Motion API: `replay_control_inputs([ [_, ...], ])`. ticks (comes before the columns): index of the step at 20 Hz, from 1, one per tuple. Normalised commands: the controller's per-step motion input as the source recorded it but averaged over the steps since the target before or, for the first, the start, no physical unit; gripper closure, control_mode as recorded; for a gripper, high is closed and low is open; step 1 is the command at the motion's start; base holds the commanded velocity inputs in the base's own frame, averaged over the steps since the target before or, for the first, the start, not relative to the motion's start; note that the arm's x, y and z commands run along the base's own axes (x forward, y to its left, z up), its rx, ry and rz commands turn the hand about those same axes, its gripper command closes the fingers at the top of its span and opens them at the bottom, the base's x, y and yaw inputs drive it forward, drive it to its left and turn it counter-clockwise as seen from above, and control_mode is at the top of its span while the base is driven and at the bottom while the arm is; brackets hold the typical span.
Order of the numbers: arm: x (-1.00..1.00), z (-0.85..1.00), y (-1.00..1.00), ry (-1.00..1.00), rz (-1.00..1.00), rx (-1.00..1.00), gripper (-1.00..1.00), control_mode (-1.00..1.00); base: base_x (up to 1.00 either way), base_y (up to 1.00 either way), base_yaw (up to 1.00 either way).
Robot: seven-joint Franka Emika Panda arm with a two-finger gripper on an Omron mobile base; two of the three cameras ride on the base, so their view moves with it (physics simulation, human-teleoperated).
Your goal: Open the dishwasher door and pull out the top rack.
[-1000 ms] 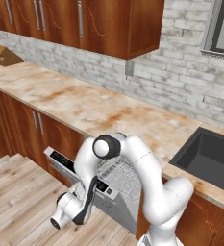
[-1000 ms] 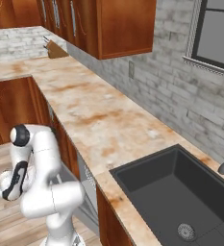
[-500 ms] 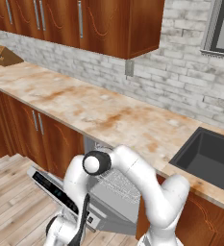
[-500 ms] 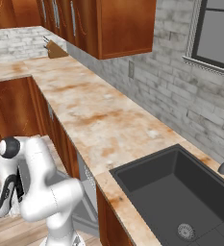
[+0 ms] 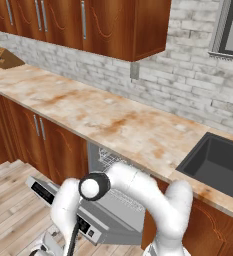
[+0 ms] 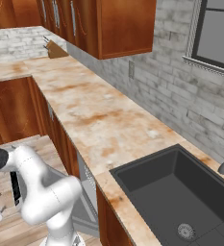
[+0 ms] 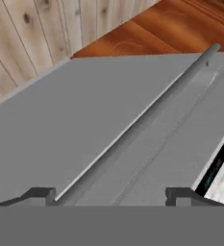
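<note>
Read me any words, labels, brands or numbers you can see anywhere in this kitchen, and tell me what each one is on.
No text can be read anywhere.
The dark control strip on the dishwasher door: small light marks, too small and blurred to read.
The cabinets, counter, brick wall and sink: no lettering.

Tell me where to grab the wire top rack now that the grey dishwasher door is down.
Take the front rim of the grey wire-grid top rack, coming straight in from the front, above the lowered grey metallic dishwasher door. That edge faces the opening under the counter, and the open gripper could likely pinch a wire there.
</note>
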Motion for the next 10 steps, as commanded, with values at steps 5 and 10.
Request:
replay_control_inputs([
  [5,-0.68,1.0,0.46,0.22,0.08,0.12,-1.0,-1.0,0.0,0.0,0.0],
  [10,-0.44,1.0,0.02,0.09,-0.01,0.0,-1.0,-1.0,0.0,0.0,0.0],
])
